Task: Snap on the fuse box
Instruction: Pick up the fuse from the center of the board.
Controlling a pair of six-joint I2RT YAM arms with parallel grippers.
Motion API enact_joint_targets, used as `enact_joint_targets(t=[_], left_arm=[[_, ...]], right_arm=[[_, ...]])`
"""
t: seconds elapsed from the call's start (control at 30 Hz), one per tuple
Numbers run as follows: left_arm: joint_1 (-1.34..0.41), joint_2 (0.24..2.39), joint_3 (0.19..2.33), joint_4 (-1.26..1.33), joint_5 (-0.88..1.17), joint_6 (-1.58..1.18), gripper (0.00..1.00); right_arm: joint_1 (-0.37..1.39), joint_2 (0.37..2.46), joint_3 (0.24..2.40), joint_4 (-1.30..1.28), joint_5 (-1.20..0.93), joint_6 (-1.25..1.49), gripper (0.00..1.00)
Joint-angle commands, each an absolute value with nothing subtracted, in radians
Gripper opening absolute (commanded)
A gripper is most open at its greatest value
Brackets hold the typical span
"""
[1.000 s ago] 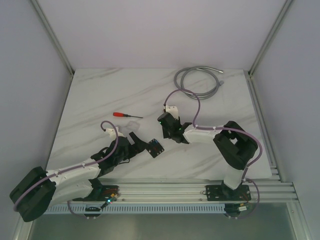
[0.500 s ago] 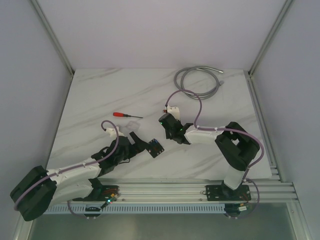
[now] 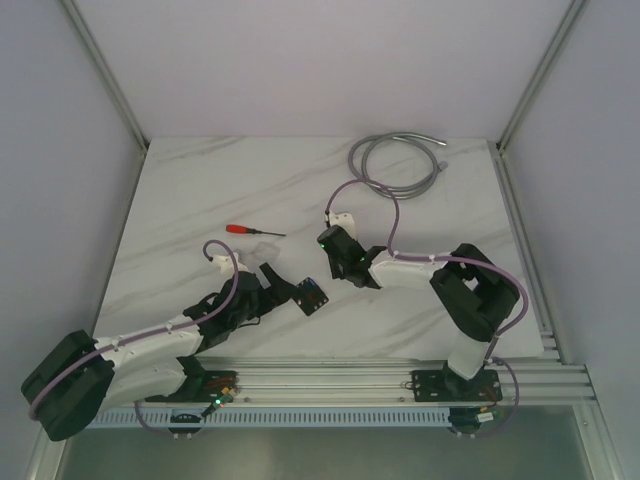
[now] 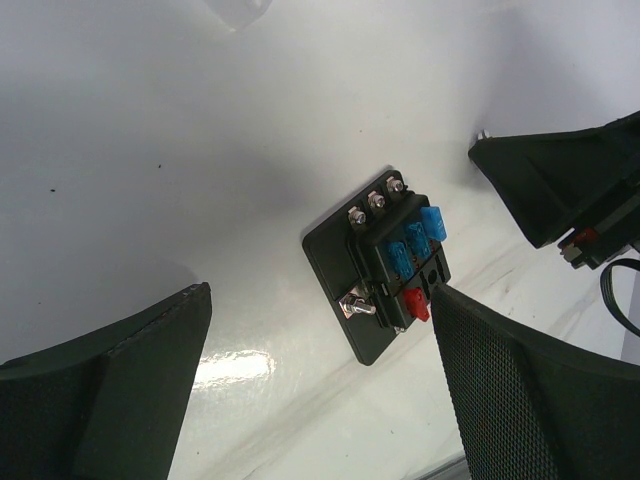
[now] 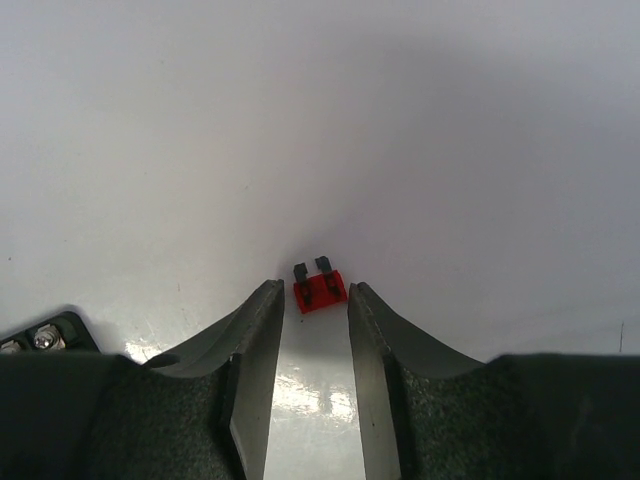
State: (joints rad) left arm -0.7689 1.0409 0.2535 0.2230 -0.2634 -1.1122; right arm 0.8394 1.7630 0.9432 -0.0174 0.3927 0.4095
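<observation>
The fuse box (image 3: 312,294) is a small black block on a flat black plate, lying on the table between the two arms. In the left wrist view the fuse box (image 4: 385,275) carries blue fuses, one red fuse and silver screws. My left gripper (image 3: 283,288) is wide open just left of it, and in its own view the left gripper (image 4: 320,300) has one finger beside the box's red fuse. My right gripper (image 3: 330,242) points at the table above the box. It is narrowly open, and in its wrist view the right gripper (image 5: 315,284) has a loose red fuse (image 5: 320,291) lying between its tips.
A red-handled screwdriver (image 3: 250,230) lies left of centre. A grey coiled cable (image 3: 395,165) sits at the back right. A faint clear plastic piece (image 3: 262,248) lies above the left gripper. The right arm's black wrist (image 4: 570,185) shows close beyond the box.
The right gripper's jaws have narrowed around the loose red fuse, and its wrist has shifted slightly. The left arm and the fuse box have not moved.
</observation>
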Motion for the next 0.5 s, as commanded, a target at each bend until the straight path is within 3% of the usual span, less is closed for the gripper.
enact_joint_targets(t=[0.0, 0.47], left_arm=[[-0.764, 1.050, 0.275, 0.196, -0.268, -1.091, 1.00], [-0.764, 1.046, 0.276, 0.196, -0.262, -1.086, 1.00]], right_arm=[[0.843, 1.807, 0.913, -0.092, 0.326, 0.363, 0.38], [0.841, 1.810, 0.901, -0.088, 0.342, 0.351, 0.24]])
